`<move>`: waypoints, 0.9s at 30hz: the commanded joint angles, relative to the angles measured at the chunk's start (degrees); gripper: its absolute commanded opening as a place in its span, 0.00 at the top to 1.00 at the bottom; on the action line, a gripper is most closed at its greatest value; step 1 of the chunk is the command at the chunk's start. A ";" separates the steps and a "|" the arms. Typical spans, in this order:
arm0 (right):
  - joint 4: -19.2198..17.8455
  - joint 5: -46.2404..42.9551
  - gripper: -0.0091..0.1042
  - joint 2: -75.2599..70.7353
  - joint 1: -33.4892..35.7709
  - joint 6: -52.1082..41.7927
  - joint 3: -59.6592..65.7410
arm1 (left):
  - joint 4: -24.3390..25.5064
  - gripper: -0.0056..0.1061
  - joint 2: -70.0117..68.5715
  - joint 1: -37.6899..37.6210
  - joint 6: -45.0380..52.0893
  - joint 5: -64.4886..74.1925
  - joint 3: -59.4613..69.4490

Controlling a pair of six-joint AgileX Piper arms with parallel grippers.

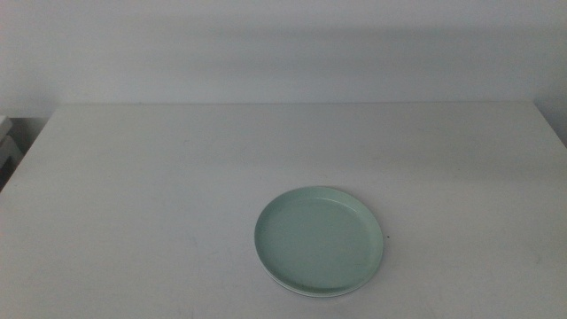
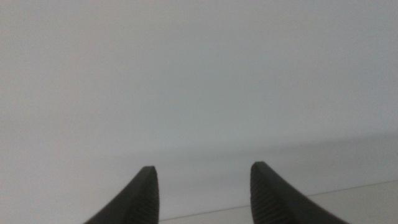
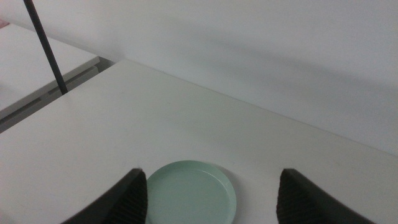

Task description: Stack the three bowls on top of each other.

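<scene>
A mint green bowl (image 1: 319,239) sits on the white table (image 1: 159,195), right of the middle and near the front edge. A thin paler edge shows under its near rim; I cannot tell what it is. No white or grey bowl shows on its own. Neither gripper is in the middle view. My right gripper (image 3: 211,180) is open and empty, raised above and in front of the green bowl (image 3: 189,199), which lies between its jaws in the right wrist view. My left gripper (image 2: 202,171) is open and empty and faces the bare wall.
A pale wall (image 1: 283,53) stands behind the table's far edge. A white side unit (image 1: 7,146) stands off the table's left end. In the right wrist view a thin dark rod (image 3: 46,46) stands by a side surface (image 3: 37,68).
</scene>
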 commanded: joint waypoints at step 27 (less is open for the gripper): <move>-8.66 -45.96 0.44 -15.40 -9.41 -0.31 38.69 | -0.43 0.81 -51.75 4.81 -0.29 -10.63 55.24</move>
